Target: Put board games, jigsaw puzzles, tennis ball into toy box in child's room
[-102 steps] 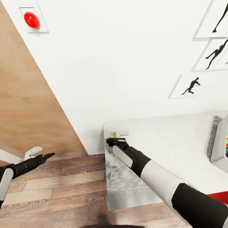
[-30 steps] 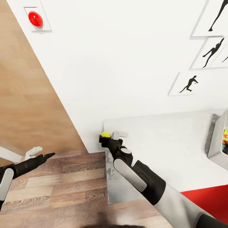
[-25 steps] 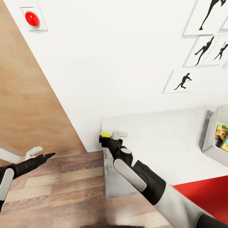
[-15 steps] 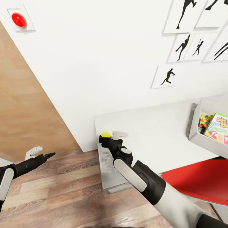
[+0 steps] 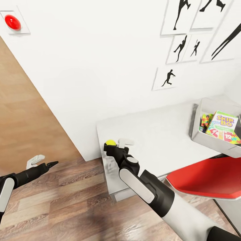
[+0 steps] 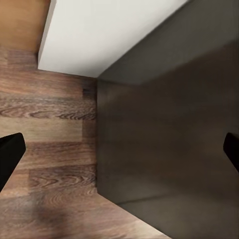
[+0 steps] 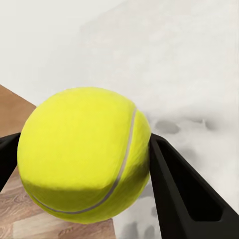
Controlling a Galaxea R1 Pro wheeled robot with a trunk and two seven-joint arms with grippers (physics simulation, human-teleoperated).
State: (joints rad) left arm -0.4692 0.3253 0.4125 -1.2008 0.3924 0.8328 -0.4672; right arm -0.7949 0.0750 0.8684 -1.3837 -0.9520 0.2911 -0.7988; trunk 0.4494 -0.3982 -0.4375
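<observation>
The tennis ball (image 5: 110,143) sits clamped in the right gripper (image 5: 112,146), held over the near-left corner of the table (image 5: 157,134), arm stretched forward. The left gripper (image 5: 43,162) hovers over the floor (image 5: 67,187), fingers apart, empty. The toy box (image 5: 201,110) holds a "SKIP-BO" board game (image 5: 222,122) and a jigsaw puzzle (image 5: 205,121).

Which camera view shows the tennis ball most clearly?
The right wrist view: the tennis ball is large there, seam visible, clamped between the right gripper's two fingers. In the head view the ball is a small yellow spot at that gripper's tip, over the table's corner.
</observation>
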